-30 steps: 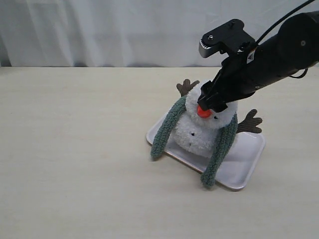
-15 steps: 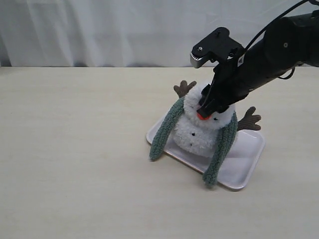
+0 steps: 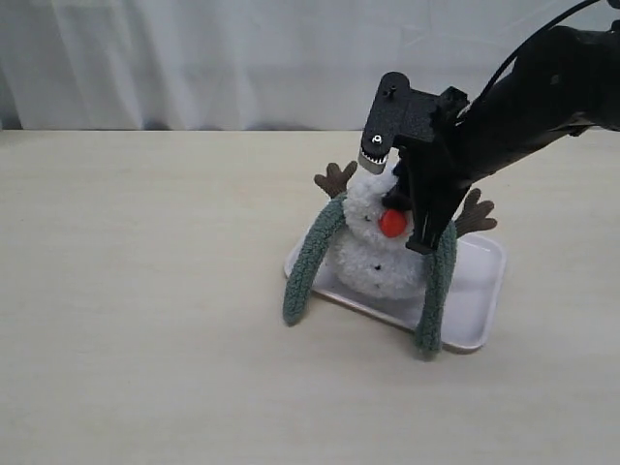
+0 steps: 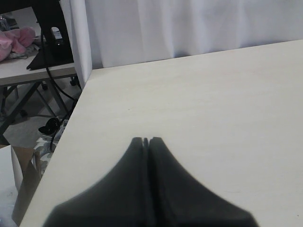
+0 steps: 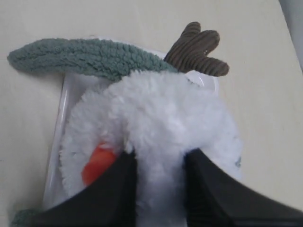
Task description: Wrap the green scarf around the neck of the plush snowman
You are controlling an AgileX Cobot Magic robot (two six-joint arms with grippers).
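Left pincer (image 4: pixel 147 140): clenched on nothing, over bare worktop (image 4: pixel 213 94), well away from the job. Scarf (image 3: pixel 308 254) is draped behind the neck (image 3: pixel 366 232). Its left end hangs down to the worktop, its right end to the front edge of the tray (image 3: pixel 484 281). The ends aren't crossed in front, so I'd call it half done. Snowman (image 3: pixel 376 266) sits on the tray, roughly upright. Right pincer (image 5: pixel 160 163) is grasping the head fluff. Remaining: bring one end across the front to close the loop.

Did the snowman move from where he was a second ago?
Yes. The plush snowman has shifted left and tipped more upright, judged against the table's far edge in the exterior view.
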